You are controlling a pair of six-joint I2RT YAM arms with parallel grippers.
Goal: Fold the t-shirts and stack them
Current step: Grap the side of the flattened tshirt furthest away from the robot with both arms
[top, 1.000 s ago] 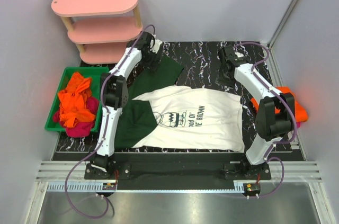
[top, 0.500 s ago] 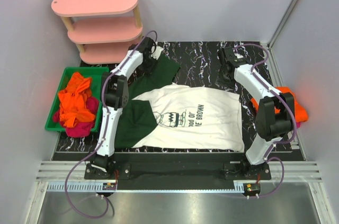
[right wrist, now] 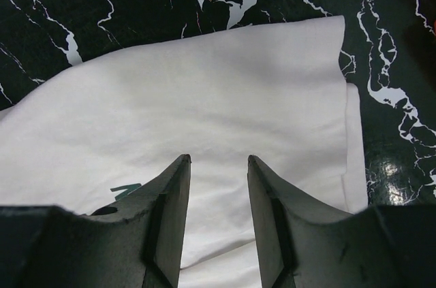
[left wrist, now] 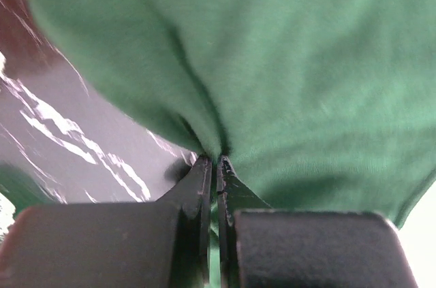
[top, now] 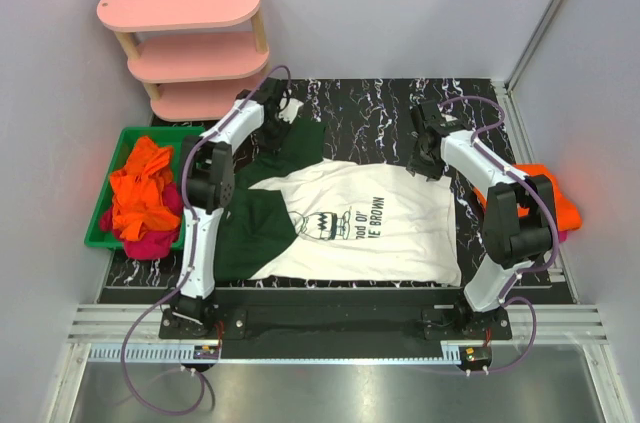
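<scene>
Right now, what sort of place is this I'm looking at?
Probably a robot lab cell set up for laundry-folding trials, not a home: robot arms bolted to a black marbled table, plain pale walls boxing it in, and a t-shirt spread out flat.

Top cam sits high at the near side, looking down on the whole worktop (top: pixel 370 103). Left wrist cam peers past its fingers (left wrist: pixel 201 193), jammed right up against the green sleeve (left wrist: pixel 286 63). Right wrist cam hangs a bit further off, facing down at the white t-shirt (right wrist: pixel 225 97) edge. The top view covers both spots too.
</scene>
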